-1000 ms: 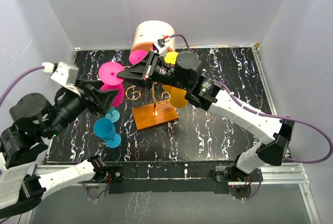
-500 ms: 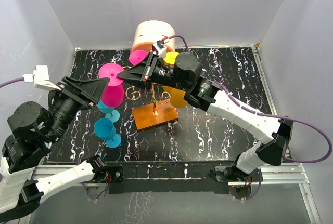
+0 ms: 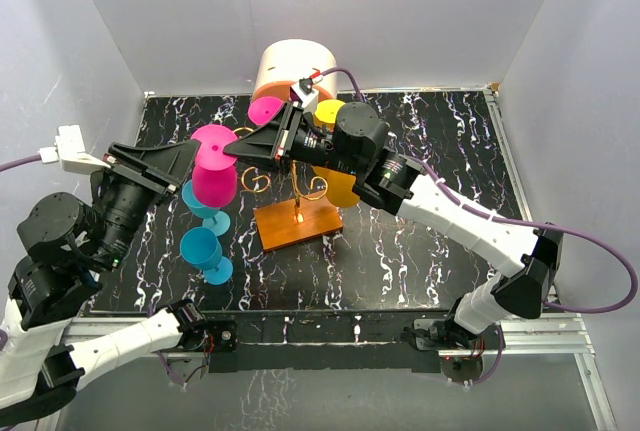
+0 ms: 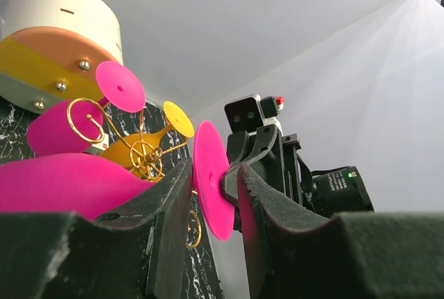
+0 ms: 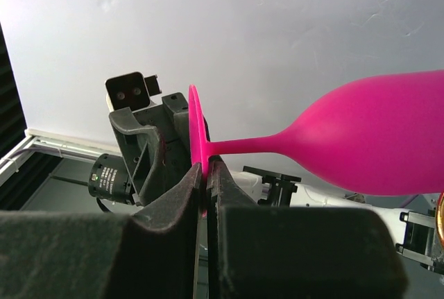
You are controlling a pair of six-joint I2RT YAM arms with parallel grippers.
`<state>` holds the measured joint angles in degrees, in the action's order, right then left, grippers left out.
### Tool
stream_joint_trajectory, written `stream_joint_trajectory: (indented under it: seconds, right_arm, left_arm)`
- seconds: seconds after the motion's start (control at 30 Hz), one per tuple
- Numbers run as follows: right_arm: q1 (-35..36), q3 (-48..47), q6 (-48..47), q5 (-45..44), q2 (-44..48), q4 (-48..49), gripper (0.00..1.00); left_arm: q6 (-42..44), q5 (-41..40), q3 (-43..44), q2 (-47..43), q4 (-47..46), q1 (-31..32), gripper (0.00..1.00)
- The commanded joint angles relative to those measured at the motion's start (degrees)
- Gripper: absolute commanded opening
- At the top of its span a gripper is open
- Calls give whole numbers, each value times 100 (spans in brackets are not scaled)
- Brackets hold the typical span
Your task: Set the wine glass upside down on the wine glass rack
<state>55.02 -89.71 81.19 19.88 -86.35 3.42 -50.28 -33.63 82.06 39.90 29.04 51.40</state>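
The pink wine glass (image 3: 213, 177) hangs foot-up left of the wine glass rack (image 3: 287, 166), a gold wire stand on an orange base (image 3: 297, 224). My right gripper (image 3: 233, 145) is shut on the rim of the glass's foot disc; in the right wrist view (image 5: 207, 168) the disc edge sits pinched between the pads, with the bowl (image 5: 378, 139) to the right. My left gripper (image 3: 196, 156) is open, and in the left wrist view (image 4: 214, 169) its fingers straddle the foot disc (image 4: 210, 184) with a gap on the right side. The rack's wire (image 4: 143, 153) shows behind.
A pink glass (image 3: 265, 108), a yellow one (image 3: 330, 111) and an orange one (image 3: 341, 184) hang on the rack. Two teal glasses (image 3: 204, 249) stand on the black marbled table at the left. A cream-and-orange cylinder (image 3: 293, 67) stands at the back.
My left arm has swung up and leftward, its gripper now level with the glass's foot. The pink glass and my right gripper have hardly moved.
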Motion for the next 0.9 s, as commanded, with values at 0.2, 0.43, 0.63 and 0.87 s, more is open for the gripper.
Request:
stream_joint_trajectory:
  seconds: [0.2,0.43,0.63,0.87]
  right_arm:
    - [14,-93,-279,264,127,587,0]
    - [14,-51,-367,299,180,593,0]
    - [15,145,-531,-18,514,438,27]
    - [8,652,-935,-823,1270,-24,66]
  left_arm:
    - [-210,-155,141,266,67,-6,26]
    - [-207,-133,55,301,-73,-2,0]
    - [-344,-432,-205,215,-241,-4,0]
    - [-516,-914,-379,100,-258,1,0]
